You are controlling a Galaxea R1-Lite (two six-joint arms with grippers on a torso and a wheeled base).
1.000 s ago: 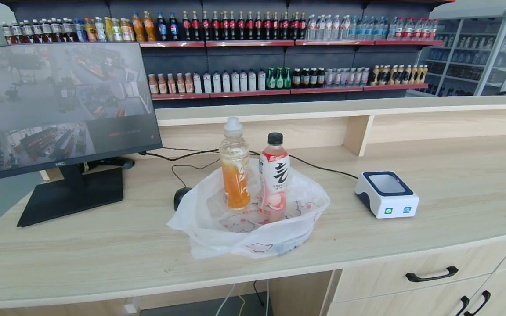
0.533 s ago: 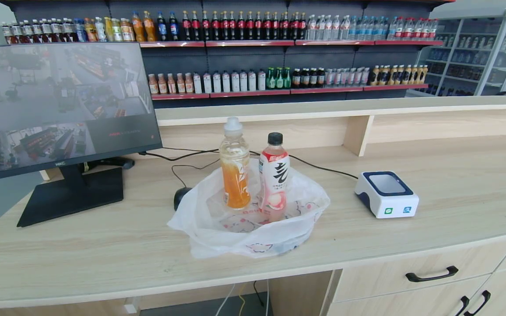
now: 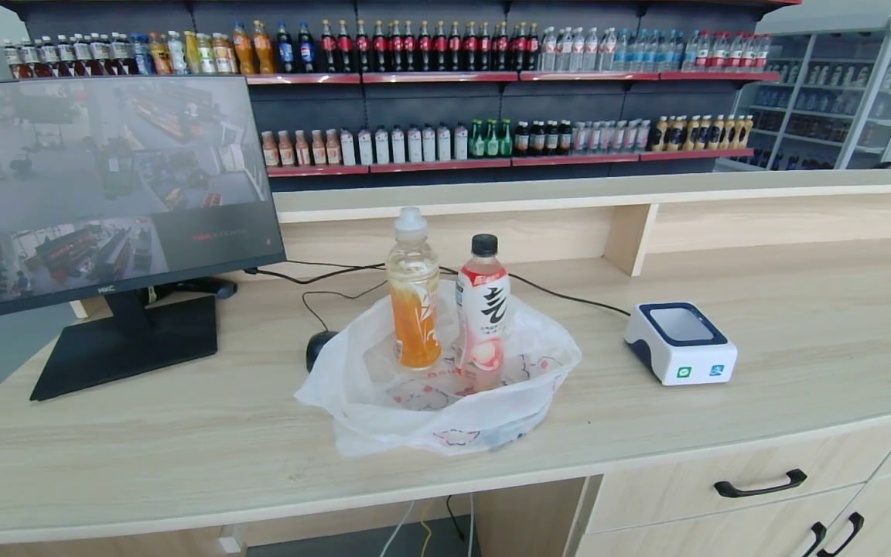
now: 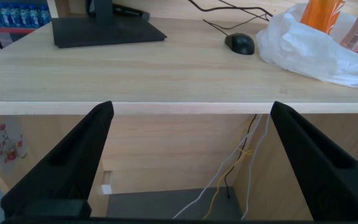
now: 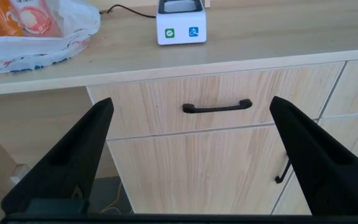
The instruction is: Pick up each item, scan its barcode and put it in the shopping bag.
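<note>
A white plastic shopping bag lies open on the wooden counter. Two bottles stand upright in it: an orange juice bottle with a white cap and a pink-labelled bottle with a black cap. To the right sits the white and blue barcode scanner. My left gripper is open below the counter's front edge, with the shopping bag up on the counter. My right gripper is open in front of the drawers, below the scanner and the bag.
A monitor on a black stand occupies the counter's left. A black mouse and cables lie behind the bag. Drawers with black handles sit under the counter at right. Shelves of bottles fill the back wall.
</note>
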